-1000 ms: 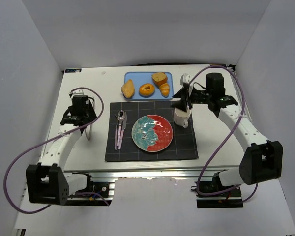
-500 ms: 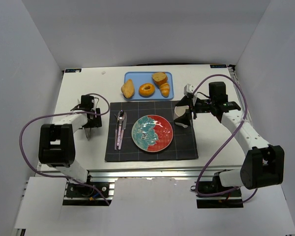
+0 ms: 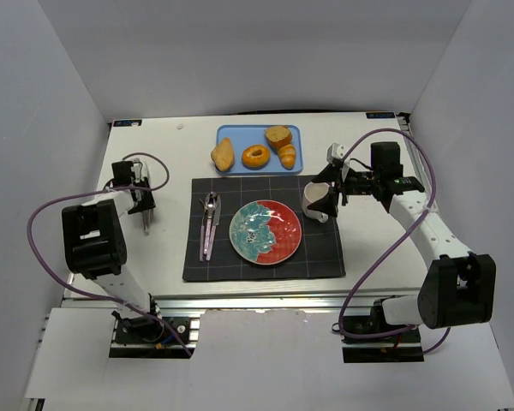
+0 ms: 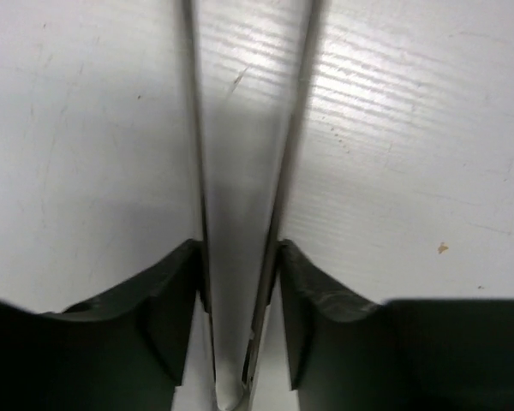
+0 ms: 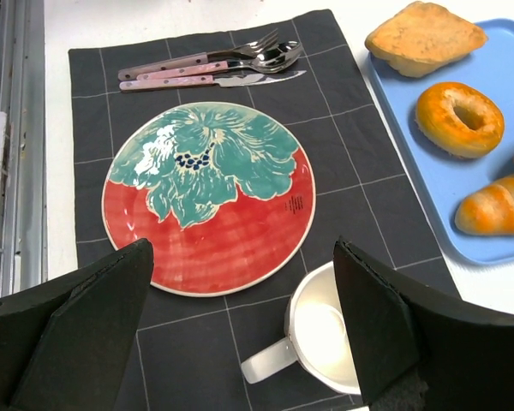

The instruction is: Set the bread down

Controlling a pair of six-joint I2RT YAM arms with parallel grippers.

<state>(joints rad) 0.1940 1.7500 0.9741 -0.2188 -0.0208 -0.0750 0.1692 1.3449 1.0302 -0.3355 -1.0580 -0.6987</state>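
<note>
The bread, a small ridged golden-brown roll, lies at the right end of the blue tray. It also shows at the right edge of the right wrist view. My right gripper is open and empty. It hovers over the white mug, with its wide-apart fingers on either side of it. My left gripper is at the far left of the table. It is shut on thin metal tongs, whose two arms run between its pads.
The tray also holds a smooth oval bun, a ring doughnut and a square bread chunk. A red-and-teal plate and cutlery lie on the dark placemat, with the mug at its right.
My left gripper has come down toward the table with the tongs. My right gripper has shifted slightly over the mug, which stays on the mat.
</note>
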